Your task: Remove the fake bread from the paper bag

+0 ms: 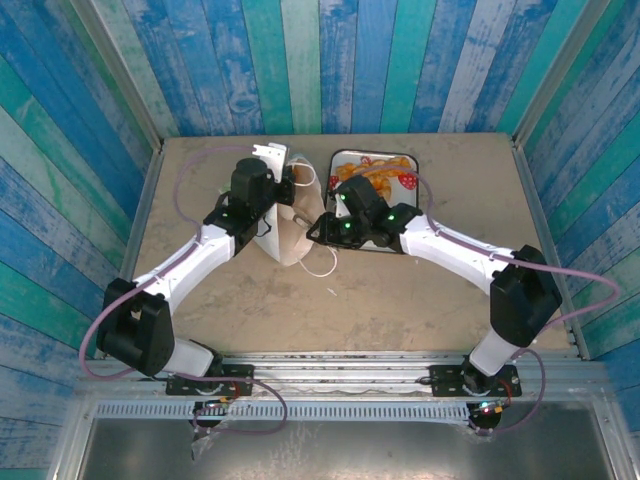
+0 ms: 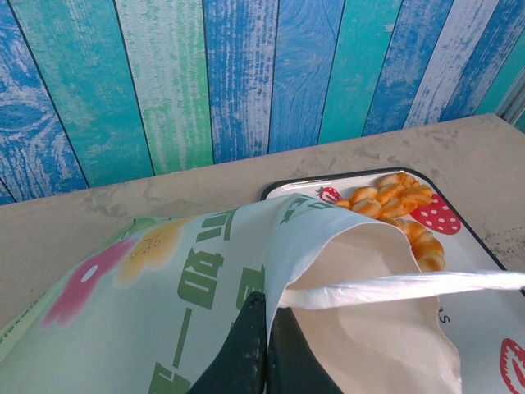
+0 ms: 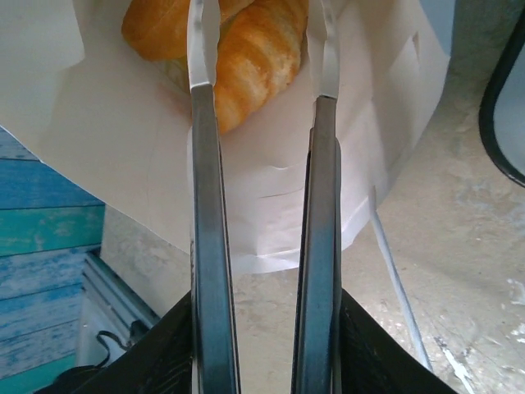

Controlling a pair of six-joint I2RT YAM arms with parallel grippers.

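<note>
Tips of the released right jaws are cut off, the fake bread point(image 3: 254, 66) lying between them; the left jaws clench the paper bag point(image 2: 205, 271) rim.

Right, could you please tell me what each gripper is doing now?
Left gripper: shut on the paper bag rim.
Right gripper: open, fingers either side of the fake bread.

The top camera looks down from above and behind the arms point(image 1: 200, 250), facing 12 o'clock over the table point(image 1: 420, 290). The left wrist camera sits close on the paper bag point(image 2: 205, 279), with the tray point(image 2: 476, 279) at 2 o'clock. The right wrist camera looks closely past its fingers point(image 3: 209, 246) at that same bag.
</note>
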